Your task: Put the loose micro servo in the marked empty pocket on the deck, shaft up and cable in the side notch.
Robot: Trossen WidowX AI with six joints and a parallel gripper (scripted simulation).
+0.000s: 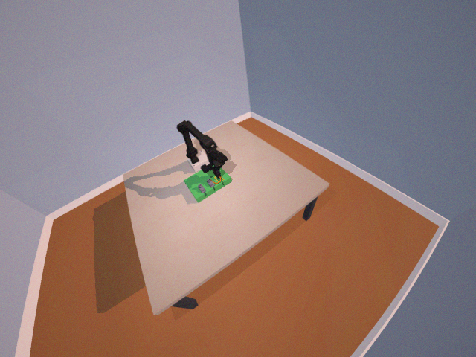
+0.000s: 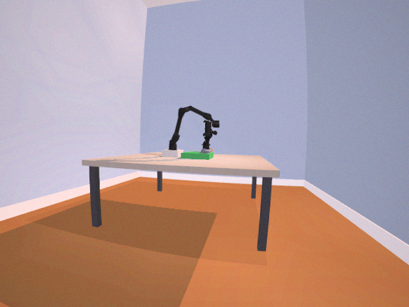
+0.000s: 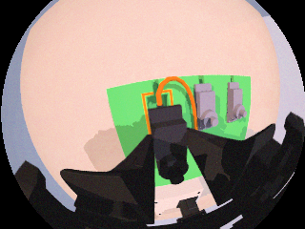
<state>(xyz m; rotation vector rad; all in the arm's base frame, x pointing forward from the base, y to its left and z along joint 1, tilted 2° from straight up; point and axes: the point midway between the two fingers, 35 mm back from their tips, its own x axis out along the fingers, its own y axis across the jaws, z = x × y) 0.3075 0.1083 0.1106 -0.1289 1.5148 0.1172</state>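
The loose micro servo [image 3: 167,115] is dark in the wrist view. My gripper [image 3: 168,135] [image 1: 219,176] [image 2: 206,148] is shut on it, low over the green deck [image 3: 119,102] [image 1: 195,193] [image 2: 195,155]. Its round shaft end faces the wrist camera, upward. Its orange cable [image 3: 173,78] arches from the servo's far end and curves to the right. The pocket's orange outline [image 3: 145,110] shows around the servo's far end and left side; the servo hides the rest. The servo's underside is hidden, so its exact height over the pocket cannot be told.
Two grey servos [image 3: 205,102] [image 3: 234,99] sit in the deck to the right of the held one in the wrist view; the nearer is close to the cable and right finger. The arm's white base [image 1: 198,163] [image 2: 171,152] stands behind the deck on the table [image 1: 238,230].
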